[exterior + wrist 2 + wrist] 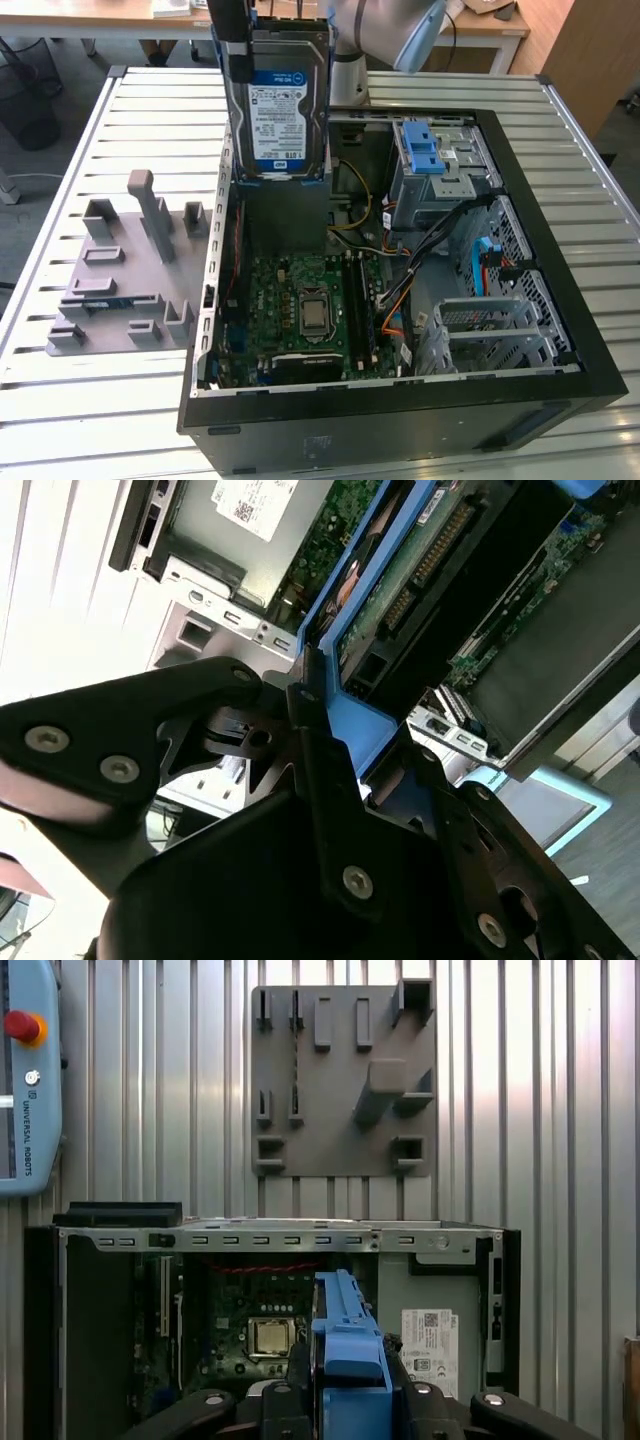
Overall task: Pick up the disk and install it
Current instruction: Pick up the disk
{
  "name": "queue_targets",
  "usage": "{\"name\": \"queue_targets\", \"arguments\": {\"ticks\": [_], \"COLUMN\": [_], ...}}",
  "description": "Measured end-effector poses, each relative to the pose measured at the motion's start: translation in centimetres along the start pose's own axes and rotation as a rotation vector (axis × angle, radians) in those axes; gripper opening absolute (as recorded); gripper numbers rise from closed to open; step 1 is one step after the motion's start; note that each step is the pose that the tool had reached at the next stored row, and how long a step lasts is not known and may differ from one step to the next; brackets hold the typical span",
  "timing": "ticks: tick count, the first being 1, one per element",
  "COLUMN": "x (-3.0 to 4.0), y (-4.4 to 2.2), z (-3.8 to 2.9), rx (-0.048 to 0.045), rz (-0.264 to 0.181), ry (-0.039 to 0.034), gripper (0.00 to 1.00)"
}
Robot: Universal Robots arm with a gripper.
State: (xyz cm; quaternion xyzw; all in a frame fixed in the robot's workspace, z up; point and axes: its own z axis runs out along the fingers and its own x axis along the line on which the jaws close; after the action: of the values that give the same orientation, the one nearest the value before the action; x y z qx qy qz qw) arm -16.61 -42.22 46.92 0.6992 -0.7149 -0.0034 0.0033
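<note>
Gripping the disk [283,110] upright, the tool [345,1405] hangs above the case [380,385].

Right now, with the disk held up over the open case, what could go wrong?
1. The gripper pinches the disk by the edge of its blue carrier frame. Held upright like this, it could slip or tilt.
2. The motherboard lies exposed below, so a drop would likely hit it.
3. Loose cables cross the interior beside the drive cage and may snag the disk going in.
</note>
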Motion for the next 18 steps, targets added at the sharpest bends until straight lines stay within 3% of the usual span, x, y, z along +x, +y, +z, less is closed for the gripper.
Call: {"name": "queue_targets", "arguments": {"ticks": [13, 18], "x": [0.06, 0.05], "y": [-4.41, -5.48], "z": [0.07, 0.08], "rx": [0.0000, 0.0000], "rz": [0.000, 0.000], "ry": [0.0000, 0.0000], "gripper": [0.36, 0.36]}}
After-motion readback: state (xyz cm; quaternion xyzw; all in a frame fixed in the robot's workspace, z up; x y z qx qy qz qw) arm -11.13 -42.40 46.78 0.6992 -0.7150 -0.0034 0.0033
